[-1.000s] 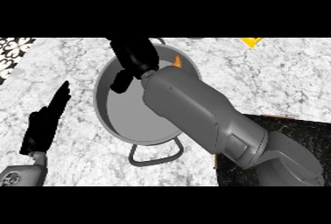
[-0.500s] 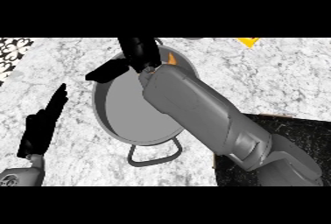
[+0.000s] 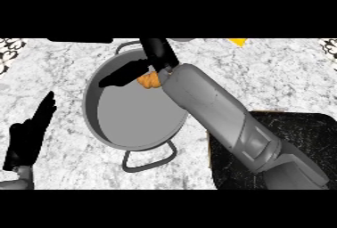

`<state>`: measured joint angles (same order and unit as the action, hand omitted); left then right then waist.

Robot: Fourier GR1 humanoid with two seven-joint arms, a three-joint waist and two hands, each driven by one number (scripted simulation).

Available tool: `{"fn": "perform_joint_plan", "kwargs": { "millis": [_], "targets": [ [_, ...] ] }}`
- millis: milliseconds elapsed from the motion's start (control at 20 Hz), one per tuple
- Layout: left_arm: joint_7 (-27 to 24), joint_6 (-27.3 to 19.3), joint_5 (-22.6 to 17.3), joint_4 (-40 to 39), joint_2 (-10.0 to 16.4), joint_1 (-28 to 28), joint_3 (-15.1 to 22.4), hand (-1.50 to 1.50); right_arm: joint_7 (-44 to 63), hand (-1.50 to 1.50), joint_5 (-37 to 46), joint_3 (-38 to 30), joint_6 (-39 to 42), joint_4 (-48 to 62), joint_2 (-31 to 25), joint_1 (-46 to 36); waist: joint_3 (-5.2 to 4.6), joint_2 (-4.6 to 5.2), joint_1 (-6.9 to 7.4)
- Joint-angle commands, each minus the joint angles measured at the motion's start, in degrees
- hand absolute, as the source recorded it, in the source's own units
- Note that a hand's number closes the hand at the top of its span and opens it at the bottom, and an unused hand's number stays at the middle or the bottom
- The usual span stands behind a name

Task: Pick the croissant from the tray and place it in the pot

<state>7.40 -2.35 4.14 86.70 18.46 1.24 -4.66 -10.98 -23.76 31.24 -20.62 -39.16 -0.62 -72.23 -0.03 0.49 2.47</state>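
The orange croissant (image 3: 150, 80) is found in the upper middle of the frame, inside the round grey metal pot (image 3: 132, 129). The black right hand (image 3: 158, 57) is closed around it, the croissant being held.

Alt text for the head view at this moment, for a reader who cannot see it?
The right hand hangs over a grey pot on the marble counter, an orange croissant showing at its palm. The left hand rests open at the left edge; a dark tray lies lower right.
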Motion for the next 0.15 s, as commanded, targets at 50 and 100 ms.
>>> {"fn": "perform_joint_plan", "kwargs": {
  "millis": [50,100],
  "targets": [
    [0.04,-1.86,1.74,1.42,-2.67,-2.83,1.32,0.0,-4.5,-1.5,-0.58,-3.15,5.79,-2.52,-2.79,7.39,0.05,-0.49,-2.12],
    [-1.75,-0.75,-0.13,0.54,-0.91,-2.99,-1.74,0.0,-6.09,-1.5,-0.48,-4.77,8.39,-0.55,-4.17,6.58,0.03,-0.37,-1.76]
  ]
}}
